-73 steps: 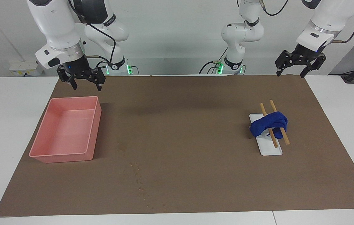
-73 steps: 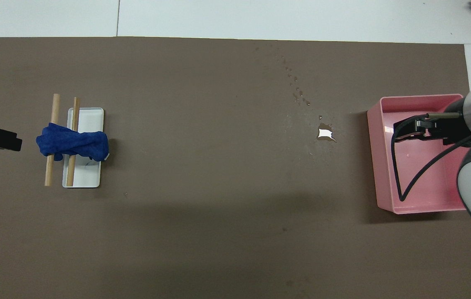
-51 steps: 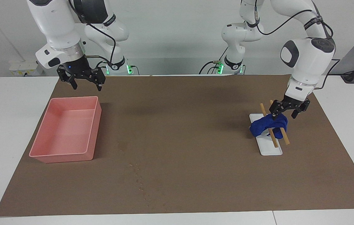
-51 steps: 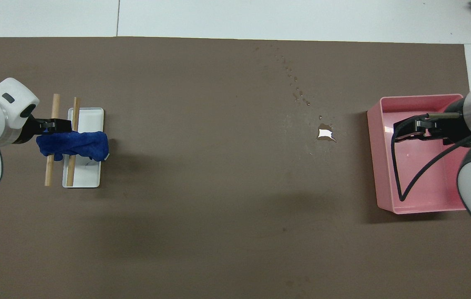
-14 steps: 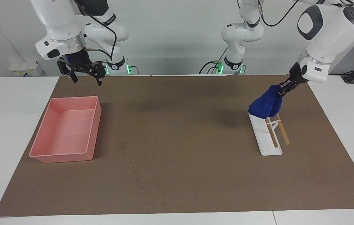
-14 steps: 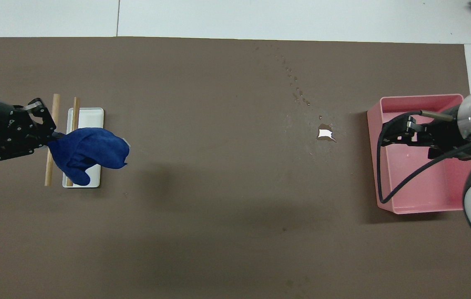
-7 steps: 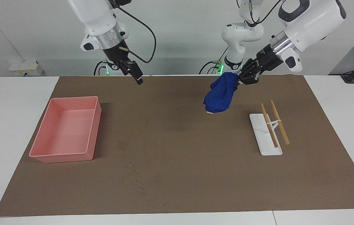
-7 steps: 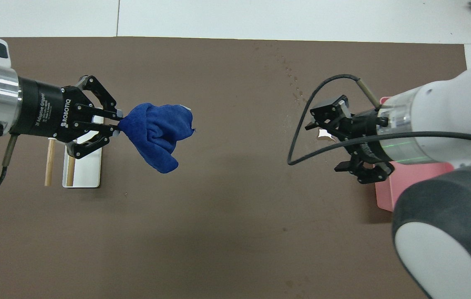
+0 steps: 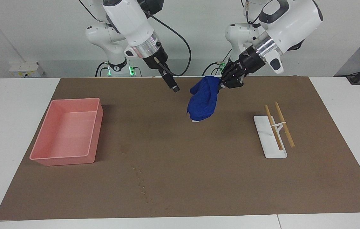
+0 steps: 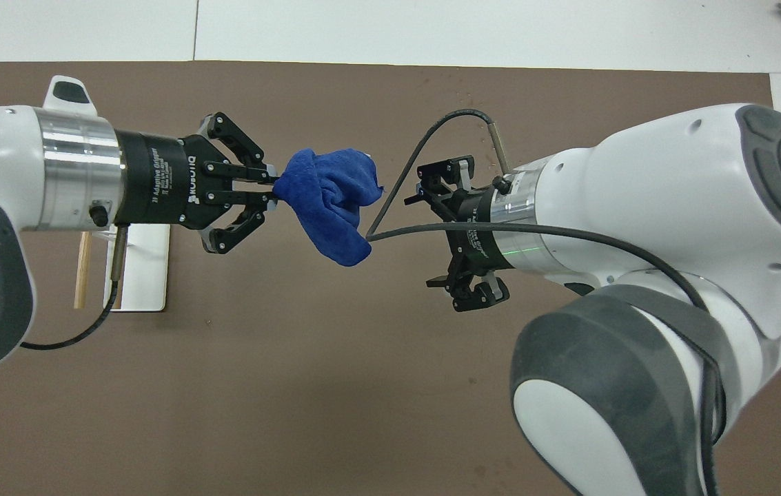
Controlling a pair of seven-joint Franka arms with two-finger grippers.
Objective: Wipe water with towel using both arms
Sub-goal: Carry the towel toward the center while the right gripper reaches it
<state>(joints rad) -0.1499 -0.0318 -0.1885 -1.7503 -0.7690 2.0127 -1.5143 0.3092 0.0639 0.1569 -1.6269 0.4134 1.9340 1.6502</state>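
Currently the blue towel (image 9: 202, 98) hangs in the air above the middle of the brown mat (image 9: 199, 178), bunched into one lump. Its upper corner is pinched in the left tool (image 9: 227, 83), whose fingers (image 10: 256, 186) are closed tight on the cloth; the rest of the towel droops below and away from that tool, toward the right arm's end of the bench. The right tool (image 9: 174, 87) is raised over the mat just beside the towel, at about the same height as the pinched corner. In the facing view a small gap shows between it and the cloth. In the overhead view its fingers (image 10: 447, 169) stand spread apart, with nothing between them.

Count of items:
- One towel, one piece, off the bench surface.
- Two arms, both extended inward over the mat, tools pointing at each other with the towel between them.
- One white rack (image 9: 270, 138) on the mat toward the left arm's end, carrying two wooden rods (image 9: 278, 125) that lie side by side across it.
- One pink tray (image 9: 67, 133) on the mat toward the right arm's end.
- One trail of small droplets (image 9: 141, 183) on the mat, farther from the robots than the tray and the towel, well apart from both.

The white bench (image 9: 11, 111) shows around the mat's edges.
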